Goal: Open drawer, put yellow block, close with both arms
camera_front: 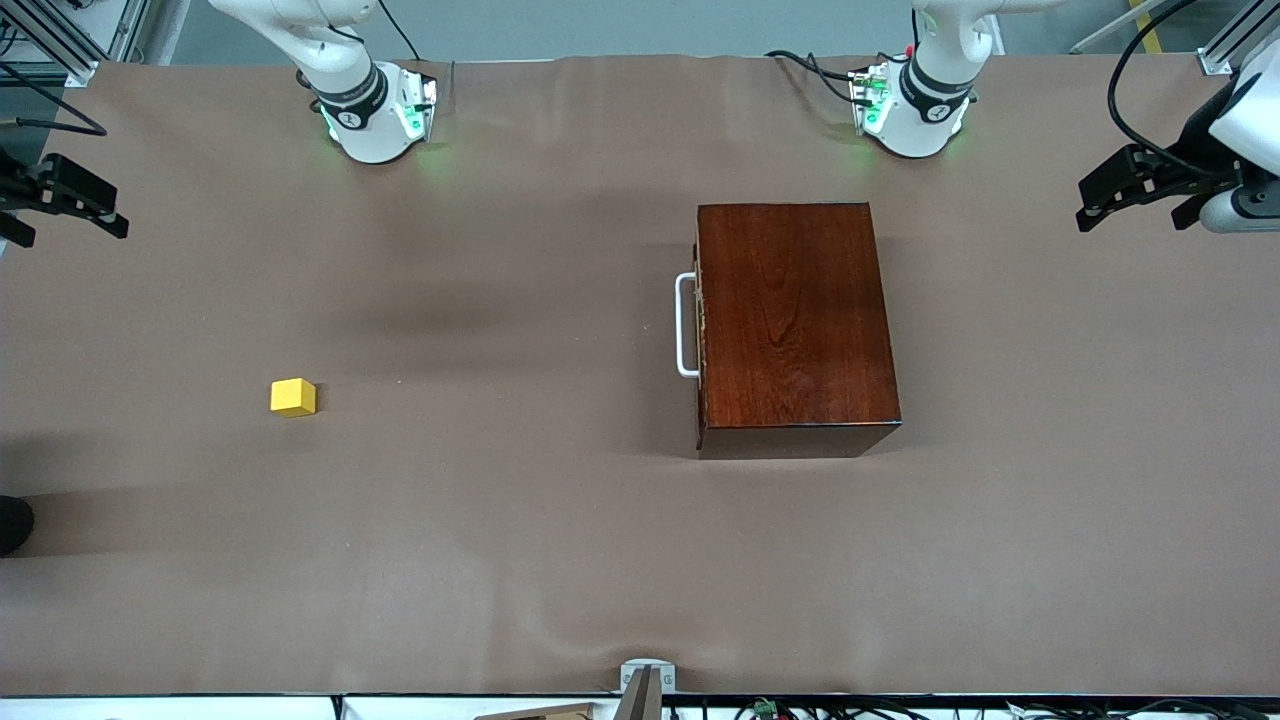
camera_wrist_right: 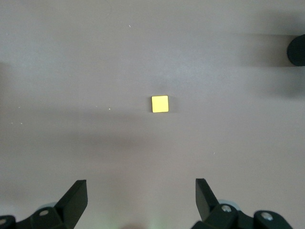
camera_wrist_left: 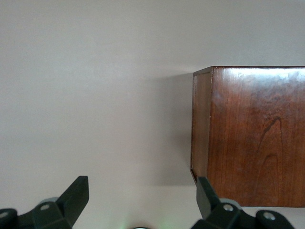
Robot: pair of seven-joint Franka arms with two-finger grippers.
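The dark mahogany box (camera_front: 793, 320) stands toward the left arm's end of the table. Its drawer (camera_front: 700, 330) is pushed in, and the white handle (camera_front: 685, 325) faces the right arm's end. The yellow block (camera_front: 293, 397) lies on the brown cloth toward the right arm's end, nearer to the front camera than the box. My right gripper (camera_front: 65, 195) hangs open and empty above the table's end; in the right wrist view the right gripper (camera_wrist_right: 141, 191) is well short of the block (camera_wrist_right: 159, 103). My left gripper (camera_front: 1135, 190) is open and empty above its end of the table, and the left wrist view shows the left gripper (camera_wrist_left: 141, 188) beside a corner of the box (camera_wrist_left: 257, 138).
A brown cloth covers the table (camera_front: 500, 560). A dark round object (camera_front: 12, 522) sits at the edge of the table's right-arm end, nearer to the front camera than the block. A small grey mount (camera_front: 647, 680) is at the front edge. The two arm bases (camera_front: 375, 110) (camera_front: 915, 105) stand at the back.
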